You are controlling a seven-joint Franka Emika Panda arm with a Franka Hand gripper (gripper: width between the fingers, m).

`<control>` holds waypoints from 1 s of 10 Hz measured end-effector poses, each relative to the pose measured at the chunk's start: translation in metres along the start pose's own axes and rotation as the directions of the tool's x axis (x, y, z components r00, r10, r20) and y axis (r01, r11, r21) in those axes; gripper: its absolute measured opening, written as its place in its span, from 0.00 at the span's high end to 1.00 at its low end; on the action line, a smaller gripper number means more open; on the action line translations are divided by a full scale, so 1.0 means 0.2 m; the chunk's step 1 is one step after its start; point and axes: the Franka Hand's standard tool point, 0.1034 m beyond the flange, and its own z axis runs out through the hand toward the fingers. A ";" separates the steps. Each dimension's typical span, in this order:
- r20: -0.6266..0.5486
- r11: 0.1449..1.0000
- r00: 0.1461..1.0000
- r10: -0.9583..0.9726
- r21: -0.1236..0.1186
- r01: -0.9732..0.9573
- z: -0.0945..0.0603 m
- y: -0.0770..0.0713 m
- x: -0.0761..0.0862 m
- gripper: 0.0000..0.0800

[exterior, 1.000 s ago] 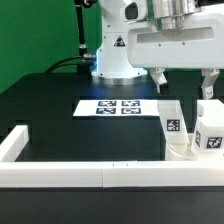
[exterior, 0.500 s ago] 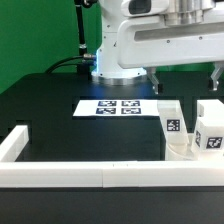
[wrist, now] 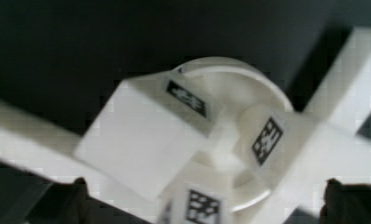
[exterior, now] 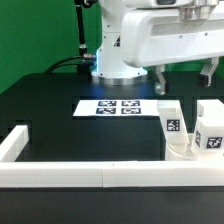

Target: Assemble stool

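The stool stands against the front rail at the exterior view's right. Three white tagged legs (exterior: 172,125) (exterior: 210,130) stand upright on the round seat (exterior: 179,152). In the wrist view the disc seat (wrist: 235,78) shows from above, with blocky legs (wrist: 137,130) and their tags on it. My gripper (exterior: 185,80) hangs straight above the stool, open and empty, its dark fingers (exterior: 160,82) well clear of the leg tops. In the wrist view the gripper (wrist: 203,200) straddles the legs with nothing between its fingertips (wrist: 66,195).
The marker board (exterior: 120,107) lies flat at the table's middle. White border rails run along the front (exterior: 70,176) and the exterior view's left (exterior: 14,146). The robot base (exterior: 112,55) stands at the back.
The gripper has risen above the stool, still open. The legs and seat have not moved.
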 end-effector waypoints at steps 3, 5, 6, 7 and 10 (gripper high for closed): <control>0.039 0.943 0.942 -0.333 0.005 0.333 0.02 -0.01 -0.02 0.19; 0.049 0.894 0.893 -0.447 0.002 0.447 0.02 0.01 -0.03 0.19; 0.055 0.870 0.868 -0.493 0.001 0.494 0.02 0.02 -0.03 0.19; 0.070 0.773 0.771 -0.633 0.000 0.634 0.04 0.04 -0.03 0.19; 0.078 0.702 0.700 -0.710 0.000 0.712 0.09 0.06 0.03 0.19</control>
